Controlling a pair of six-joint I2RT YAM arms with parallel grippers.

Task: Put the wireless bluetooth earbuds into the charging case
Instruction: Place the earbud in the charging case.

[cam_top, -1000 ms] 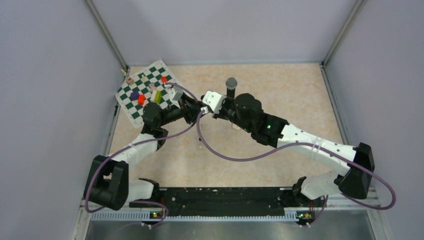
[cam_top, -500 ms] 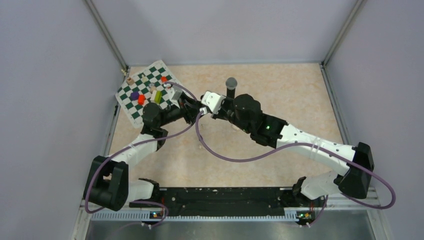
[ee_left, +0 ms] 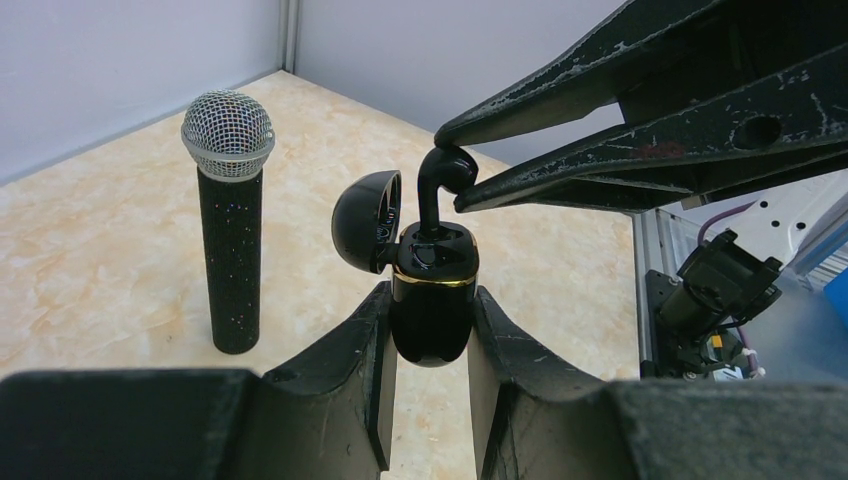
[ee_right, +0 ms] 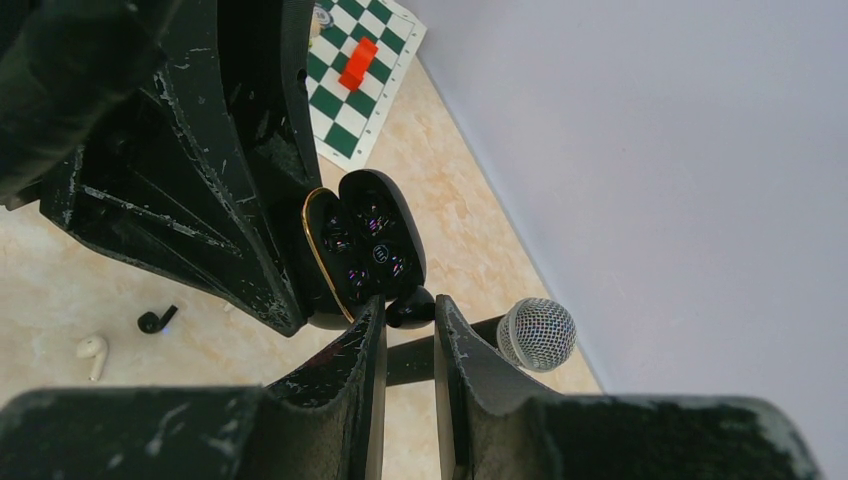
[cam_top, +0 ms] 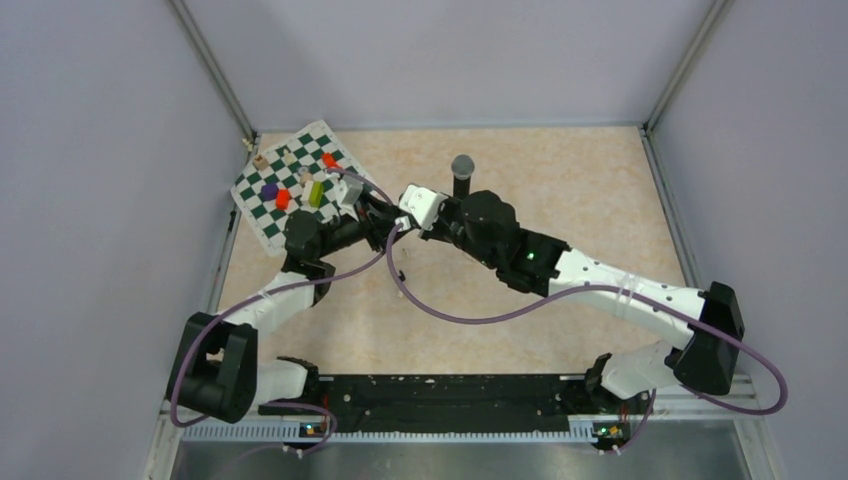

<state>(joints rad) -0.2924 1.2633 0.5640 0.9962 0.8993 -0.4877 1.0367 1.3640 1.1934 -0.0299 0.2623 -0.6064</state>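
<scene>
In the left wrist view my left gripper (ee_left: 430,300) is shut on the black charging case (ee_left: 432,300), held upright above the table. Its plain black lid (ee_left: 366,220) hangs open to the left. My right gripper (ee_right: 410,315) is shut on a black earbud (ee_left: 445,170) and reaches in from the upper right. The bud's stem points down into the case's mouth. The right wrist view shows the open case (ee_right: 365,245) just beyond the pinched bud (ee_right: 410,308). A second black earbud (ee_right: 155,320) and a white earbud (ee_right: 92,350) lie on the table below. In the top view both grippers meet at mid-table (cam_top: 400,222).
A black microphone (cam_top: 462,170) with a silver mesh head stands upright just behind the grippers. A green-and-white chessboard (cam_top: 262,205) with small coloured blocks, one of them red (ee_right: 358,63), lies at the back left. Grey walls close in the table (cam_top: 560,180).
Both wrists have drifted slightly to the left together. Each grip is unchanged.
</scene>
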